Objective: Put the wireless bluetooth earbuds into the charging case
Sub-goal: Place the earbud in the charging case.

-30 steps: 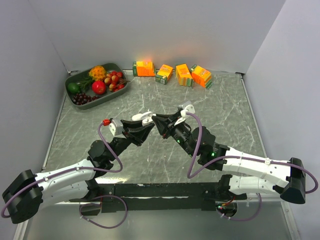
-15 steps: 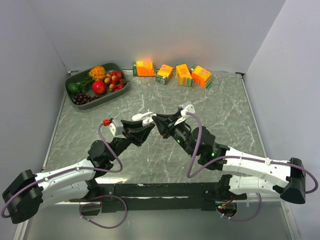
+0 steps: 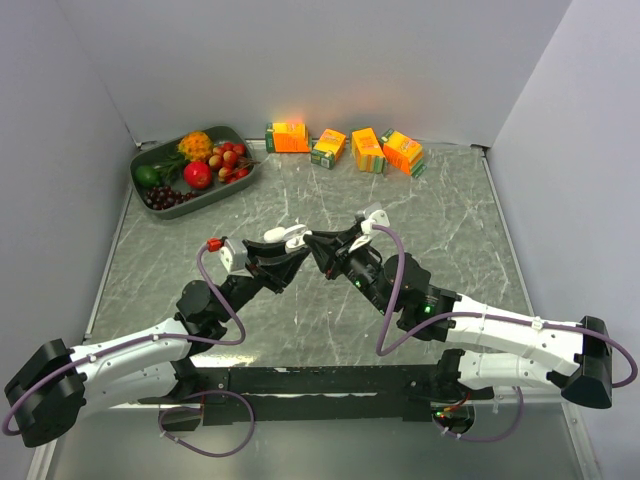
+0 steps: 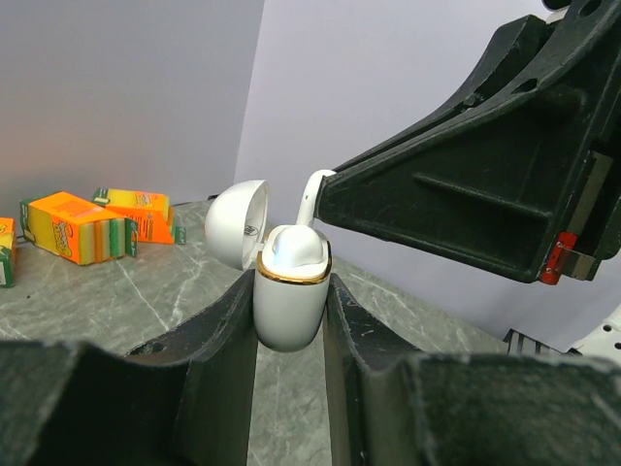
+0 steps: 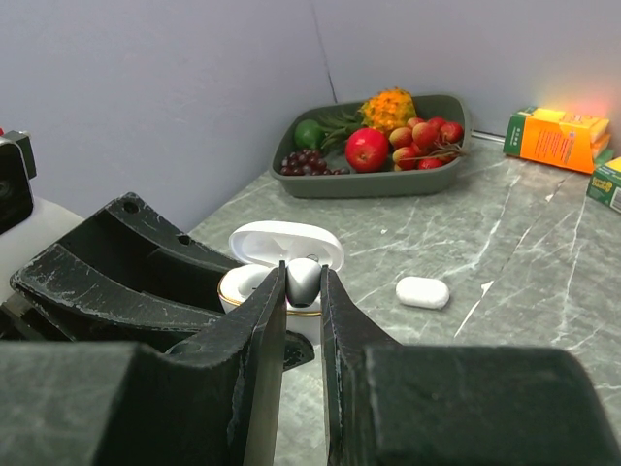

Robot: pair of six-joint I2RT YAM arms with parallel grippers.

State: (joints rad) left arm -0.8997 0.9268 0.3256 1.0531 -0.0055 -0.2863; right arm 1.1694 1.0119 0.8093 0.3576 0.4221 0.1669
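My left gripper (image 4: 291,283) is shut on a white charging case (image 4: 289,313) with a gold rim, held upright above the table with its lid (image 4: 238,223) open. My right gripper (image 5: 303,268) is shut on a white earbud (image 5: 304,281), pinched between its fingertips. The earbud (image 4: 312,199) is right at the case's open mouth, stem pointing up out of it. In the top view both grippers meet at the table's middle, around the case (image 3: 285,236). Whether another earbud sits inside the case I cannot tell.
A small white oblong piece (image 5: 422,292) lies on the marble table (image 3: 450,230) beyond the case. A grey tray of fruit (image 3: 146,160) stands at the back left. Several orange juice cartons (image 3: 345,148) line the back wall.
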